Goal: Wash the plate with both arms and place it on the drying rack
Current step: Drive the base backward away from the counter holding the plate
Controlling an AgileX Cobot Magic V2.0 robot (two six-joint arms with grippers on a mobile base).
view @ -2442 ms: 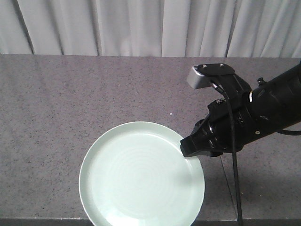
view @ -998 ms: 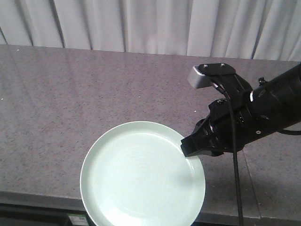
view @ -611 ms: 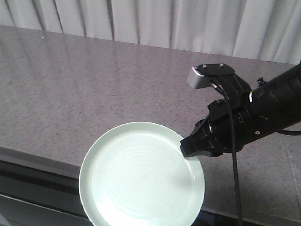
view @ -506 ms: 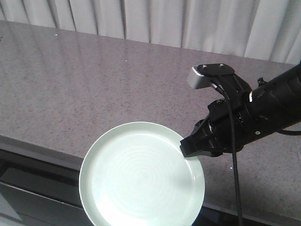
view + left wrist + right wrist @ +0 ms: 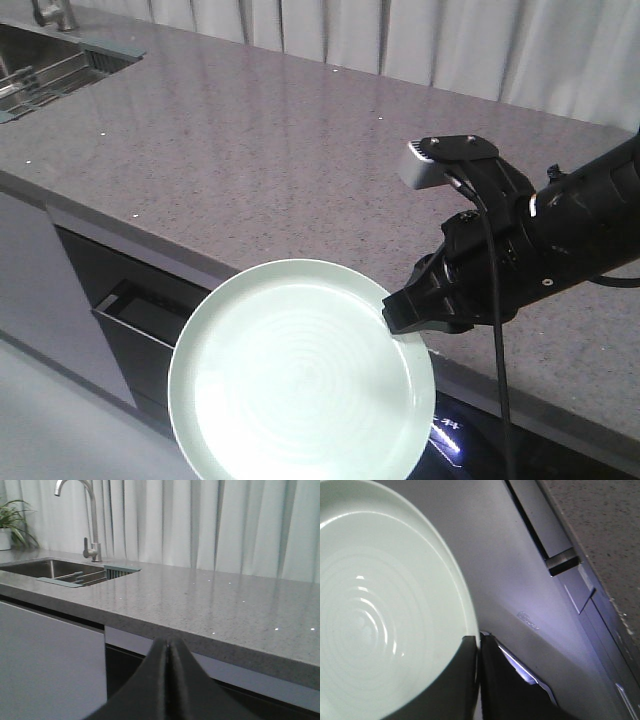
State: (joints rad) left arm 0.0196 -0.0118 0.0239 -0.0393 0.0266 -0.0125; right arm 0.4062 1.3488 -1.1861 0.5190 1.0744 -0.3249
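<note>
The pale mint-green plate (image 5: 300,375) hangs in the air in front of the counter, held by its right rim. My right gripper (image 5: 402,318) is shut on that rim, and the black arm runs off to the right. In the right wrist view the plate (image 5: 380,605) fills the left side, with the rim pinched between the fingertips of the right gripper (image 5: 478,641). My left gripper (image 5: 169,643) is shut with nothing in it and points at the counter edge. The drying rack (image 5: 111,571) of steel rods lies over the sink (image 5: 50,569). In the front view the drying rack (image 5: 45,78) is at the far left.
A long speckled grey countertop (image 5: 300,140) runs across, with pale cabinet fronts (image 5: 30,260) and a dark recessed drawer (image 5: 140,320) below it. A tall steel faucet (image 5: 90,515) stands behind the sink, and a potted plant (image 5: 10,525) is at the far left. White curtains hang behind.
The whole view has drawn back from the counter and swung. The counter edge, the cabinets and the sink with the rack have come into sight. The plate stays gripped the same way by the right gripper.
</note>
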